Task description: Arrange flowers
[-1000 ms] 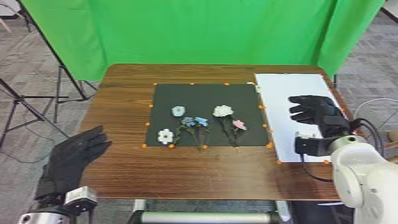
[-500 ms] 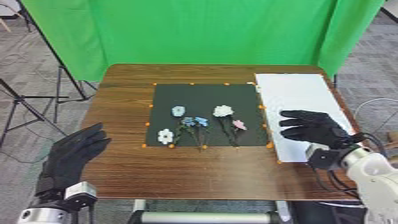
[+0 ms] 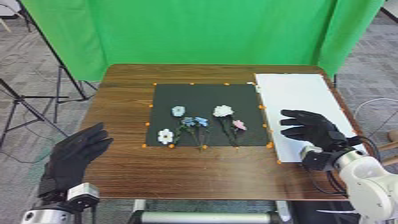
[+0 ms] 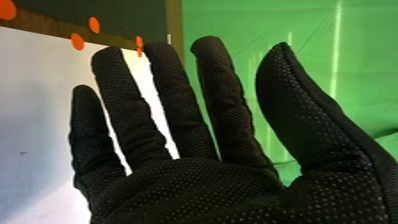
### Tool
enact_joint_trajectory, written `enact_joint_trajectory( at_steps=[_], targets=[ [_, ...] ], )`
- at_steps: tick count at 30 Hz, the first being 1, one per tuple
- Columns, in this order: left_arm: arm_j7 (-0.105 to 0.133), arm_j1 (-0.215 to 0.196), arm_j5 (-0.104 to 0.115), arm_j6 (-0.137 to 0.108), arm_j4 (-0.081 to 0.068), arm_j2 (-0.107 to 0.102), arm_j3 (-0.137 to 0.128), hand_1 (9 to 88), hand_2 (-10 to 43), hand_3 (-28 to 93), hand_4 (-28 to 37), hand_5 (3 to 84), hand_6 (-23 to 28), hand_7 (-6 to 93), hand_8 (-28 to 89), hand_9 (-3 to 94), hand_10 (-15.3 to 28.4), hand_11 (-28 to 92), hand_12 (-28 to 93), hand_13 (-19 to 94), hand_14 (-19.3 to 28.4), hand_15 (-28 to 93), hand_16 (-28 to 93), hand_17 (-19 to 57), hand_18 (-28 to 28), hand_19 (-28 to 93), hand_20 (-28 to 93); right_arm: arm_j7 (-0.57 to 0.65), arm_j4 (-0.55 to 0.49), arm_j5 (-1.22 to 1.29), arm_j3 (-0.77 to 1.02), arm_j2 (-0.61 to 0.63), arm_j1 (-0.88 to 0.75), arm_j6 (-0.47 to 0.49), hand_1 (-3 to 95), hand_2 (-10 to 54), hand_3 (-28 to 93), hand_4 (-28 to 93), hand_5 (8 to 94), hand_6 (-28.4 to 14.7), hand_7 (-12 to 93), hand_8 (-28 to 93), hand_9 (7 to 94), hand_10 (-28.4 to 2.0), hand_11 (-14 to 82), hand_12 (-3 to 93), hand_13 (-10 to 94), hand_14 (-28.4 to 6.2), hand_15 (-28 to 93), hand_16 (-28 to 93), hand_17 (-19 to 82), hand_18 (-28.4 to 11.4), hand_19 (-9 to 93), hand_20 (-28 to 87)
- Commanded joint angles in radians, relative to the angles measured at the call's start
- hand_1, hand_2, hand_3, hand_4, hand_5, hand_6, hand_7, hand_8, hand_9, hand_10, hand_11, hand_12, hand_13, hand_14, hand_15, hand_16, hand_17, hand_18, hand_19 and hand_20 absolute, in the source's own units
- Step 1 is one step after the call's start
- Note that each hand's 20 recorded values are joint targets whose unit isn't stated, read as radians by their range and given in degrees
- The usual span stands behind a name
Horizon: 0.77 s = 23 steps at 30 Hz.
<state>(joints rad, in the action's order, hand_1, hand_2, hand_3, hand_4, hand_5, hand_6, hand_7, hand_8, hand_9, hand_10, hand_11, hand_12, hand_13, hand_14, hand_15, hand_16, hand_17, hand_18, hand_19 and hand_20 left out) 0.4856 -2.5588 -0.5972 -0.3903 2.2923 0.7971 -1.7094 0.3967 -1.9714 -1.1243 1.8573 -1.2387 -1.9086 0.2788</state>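
While the black mat [image 3: 200, 92] bears flowers [image 3: 223, 111] (2 of them white), the right hand [image 3: 311, 131] hangs wide. The left hand [image 3: 67, 159] is loosely open.

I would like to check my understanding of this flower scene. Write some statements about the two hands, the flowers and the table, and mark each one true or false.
1. The pink flower lies on the black mat. True.
2. The right hand is curled round a flower stem. False: the right hand is open and empty, over the white sheet.
3. The left hand is open and holds no flower. True.
4. The white sheet lies to the left of the black mat. False: it lies to the right of it.
5. A green curtain hangs beyond the table. True.
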Motion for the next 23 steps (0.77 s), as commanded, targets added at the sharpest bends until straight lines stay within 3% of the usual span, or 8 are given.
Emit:
enact_joint_trajectory(
  at_steps=[1,5,8,11,20,21,22,23],
  targets=[
    [-0.024,-0.046,0.004,0.034,-0.010,-0.007,-0.053,26.7,5.1,82,-15.1,45.4,13.0,12.3,-8,37.9,21.5,33,9,28,28.2,56,-11,-9.3,21.6,57,14,-0.023,0.008,0.000,-0.025,0.017,0.001,-0.009,22.7,9.4,86,-28,53.1,-0.1,20,-14,53.4,-14.4,16.2,15.5,36,-20.3,43,15,3,-22.6,56,23],
    [-0.104,-0.064,-0.024,0.104,-0.009,0.035,-0.128,26.7,5.3,81,-15.0,45.4,13.1,12.2,-8,38.2,21.8,34,9,28,28.3,56,-11,-9.2,22.1,57,14,-0.029,0.011,0.002,-0.032,0.016,0.009,-0.008,22.8,9.4,86,-28,53.2,0.0,20,-14,53.6,-14.4,16.3,15.5,36,-20.2,43,15,3,-22.6,56,23],
    [-0.130,-0.069,-0.026,0.133,-0.013,0.048,-0.164,26.7,5.3,81,-14.8,45.4,13.2,11.9,-8,38.4,21.9,33,9,29,28.3,56,-11,-8.9,22.4,57,15,-0.038,0.009,0.006,-0.031,0.015,0.005,-0.008,22.8,9.4,86,-28,53.3,0.0,20,-14,53.7,-14.4,16.4,15.5,36,-20.2,44,15,3,-22.5,56,23],
    [-0.174,-0.063,-0.032,0.172,-0.020,0.076,-0.199,26.6,5.3,81,-14.5,45.5,13.3,11.6,-8,38.7,22.0,33,9,29,28.4,56,-11,-8.8,22.9,58,15,-0.041,0.008,0.002,-0.032,0.012,0.003,-0.005,22.6,9.5,86,-28,53.3,0.1,20,-14,53.9,-14.3,16.6,15.5,36,-20.2,44,15,3,-22.5,56,23],
    [-0.167,-0.047,-0.031,0.173,-0.028,0.083,-0.204,26.6,5.1,81,-14.2,45.7,13.4,11.1,-7,39.0,22.3,32,9,29,28.4,55,-11,-8.8,23.1,58,14,-0.052,0.007,0.000,-0.032,0.009,0.001,0.008,22.6,9.4,86,-28,53.2,0.3,20,-15,54.0,-14.2,16.7,15.5,36,-20.0,44,15,3,-22.5,56,23],
    [-0.155,-0.051,-0.025,0.169,-0.028,0.079,-0.203,26.6,5.1,81,-14.2,45.7,13.4,11.0,-7,39.0,22.3,32,9,29,28.4,55,-11,-8.9,23.1,57,14,-0.054,0.010,0.002,-0.035,0.011,0.006,0.008,22.6,9.4,86,-28,53.2,0.3,20,-15,54.0,-14.2,16.7,15.5,36,-20.0,44,15,3,-22.5,56,23],
    [-0.165,-0.047,-0.029,0.173,-0.029,0.086,-0.204,26.7,5.1,81,-14.2,45.7,13.4,11.0,-7,39.0,22.2,32,9,29,28.4,55,-11,-9.0,23.1,57,14,-0.052,0.009,0.001,-0.032,0.009,0.003,0.011,22.5,9.4,86,-28,53.2,0.3,20,-15,54.0,-14.2,16.7,15.5,36,-20.0,44,15,3,-22.5,56,23],
    [-0.154,-0.043,-0.024,0.168,-0.033,0.080,-0.200,26.6,5.1,81,-14.2,45.8,13.4,11.0,-7,39.1,22.2,32,9,29,28.4,55,-11,-9.0,23.1,57,14,-0.058,0.011,-0.002,-0.034,0.011,0.005,0.009,22.5,9.4,86,-28,53.1,0.3,20,-15,54.0,-14.2,16.7,15.5,36,-20.0,44,15,3,-22.5,56,23]
  ],
)
